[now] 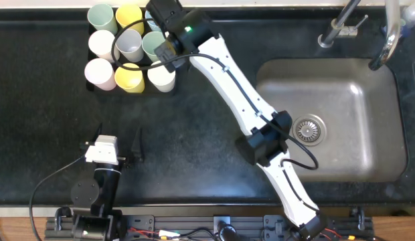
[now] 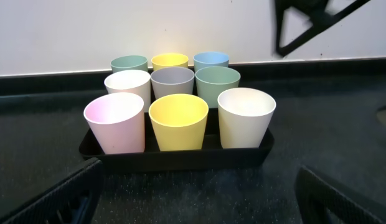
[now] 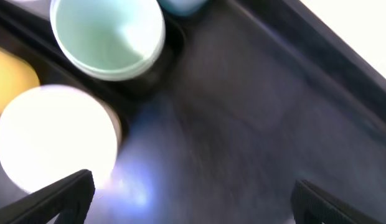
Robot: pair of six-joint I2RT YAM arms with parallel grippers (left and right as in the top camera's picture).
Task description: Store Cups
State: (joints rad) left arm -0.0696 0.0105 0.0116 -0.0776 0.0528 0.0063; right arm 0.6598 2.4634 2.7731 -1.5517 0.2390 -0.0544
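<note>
Several pastel cups stand upright in a three-by-three block in a black tray at the back left of the dark counter. The front row is a pink cup, a yellow cup and a cream cup. My right gripper hangs open and empty over the counter just beside the tray's right side, close to the green cup and the cream cup. It also appears above the tray's back right. My left gripper is open and empty, well above the counter in front of the tray.
A steel sink with a drain is set into the counter on the right, and a faucet stands behind it. A white wall runs right behind the tray. The right arm crosses the middle of the counter.
</note>
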